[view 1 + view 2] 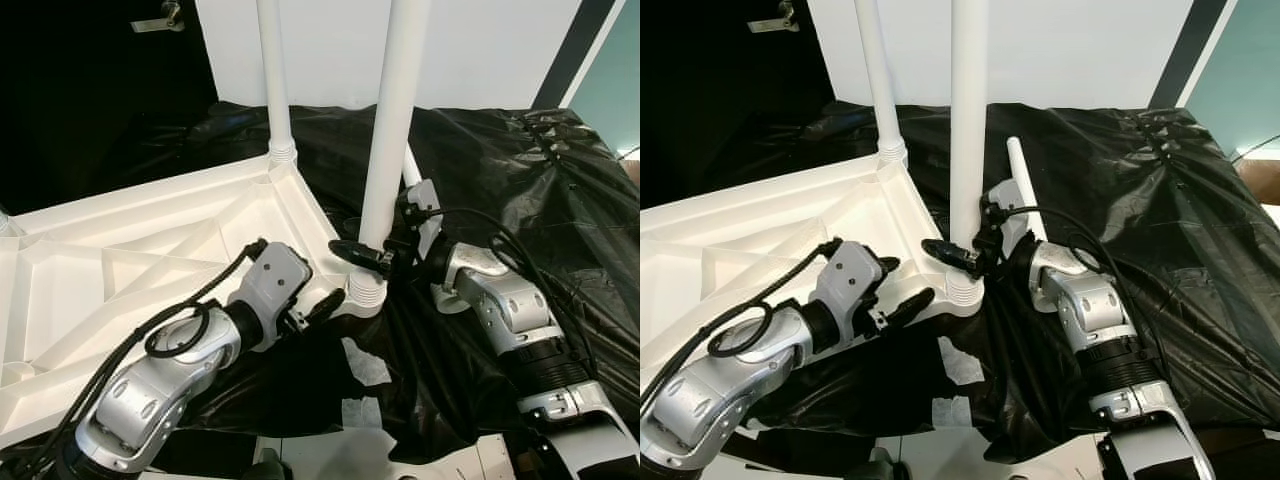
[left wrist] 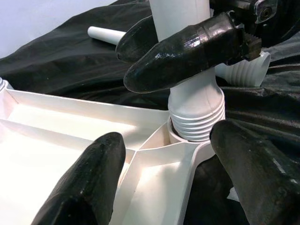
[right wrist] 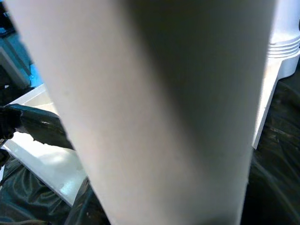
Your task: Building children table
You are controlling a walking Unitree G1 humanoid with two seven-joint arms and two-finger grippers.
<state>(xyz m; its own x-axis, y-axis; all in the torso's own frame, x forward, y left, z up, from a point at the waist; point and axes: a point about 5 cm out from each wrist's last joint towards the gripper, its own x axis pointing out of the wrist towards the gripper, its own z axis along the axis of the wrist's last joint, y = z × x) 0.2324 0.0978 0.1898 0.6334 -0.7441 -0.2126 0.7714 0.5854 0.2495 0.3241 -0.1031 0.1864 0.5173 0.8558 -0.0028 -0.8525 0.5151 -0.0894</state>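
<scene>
Currently, a white children's tabletop [image 1: 150, 250] is seen lying upside down on black plastic sheeting [image 1: 500, 170], its ribbed underside facing up. Two white legs are stood upright in its corner sockets: a far leg [image 1: 272, 80] at the back corner and a near leg [image 1: 392, 130] at the front corner, its ribbed base seated in the socket [image 2: 197, 126]. The near leg is clamped low down, just above the ribbed base, by the right hand [image 1: 362, 255], its black fingers [image 2: 187, 49] closed around the tube. The left hand [image 1: 318, 308] is held at the tabletop's front corner, just beside the socket, with its fingers [image 2: 84, 187] spread apart and nothing gripped. A third leg [image 1: 1025, 190] is seen lying loose on the sheeting behind the right arm.
</scene>
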